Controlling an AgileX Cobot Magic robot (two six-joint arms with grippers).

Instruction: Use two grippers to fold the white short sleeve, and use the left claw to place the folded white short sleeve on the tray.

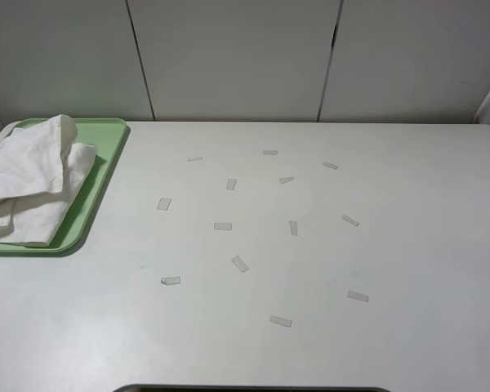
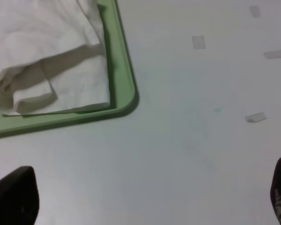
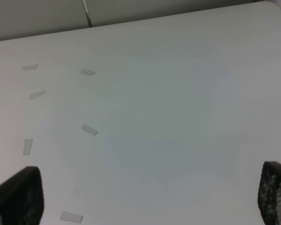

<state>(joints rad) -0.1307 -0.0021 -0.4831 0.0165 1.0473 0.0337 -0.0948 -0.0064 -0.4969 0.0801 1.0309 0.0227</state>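
The white short sleeve (image 1: 28, 181) lies folded and bunched on the pale-green tray (image 1: 104, 167) at the table's far left. In the left wrist view the shirt (image 2: 51, 56) rests inside the tray's rim (image 2: 124, 79). My left gripper (image 2: 147, 201) is open and empty, its two black fingertips (image 2: 14, 194) wide apart over bare table, near the tray's corner. My right gripper (image 3: 145, 201) is open and empty over the table's right part, its fingertips (image 3: 276, 192) wide apart. Neither arm shows in the exterior high view.
Several small pale strips (image 1: 240, 263) lie scattered over the middle of the white table (image 1: 425, 261). A grey panelled wall (image 1: 237, 57) stands behind the table. A dark edge (image 1: 253, 389) shows at the table's front.
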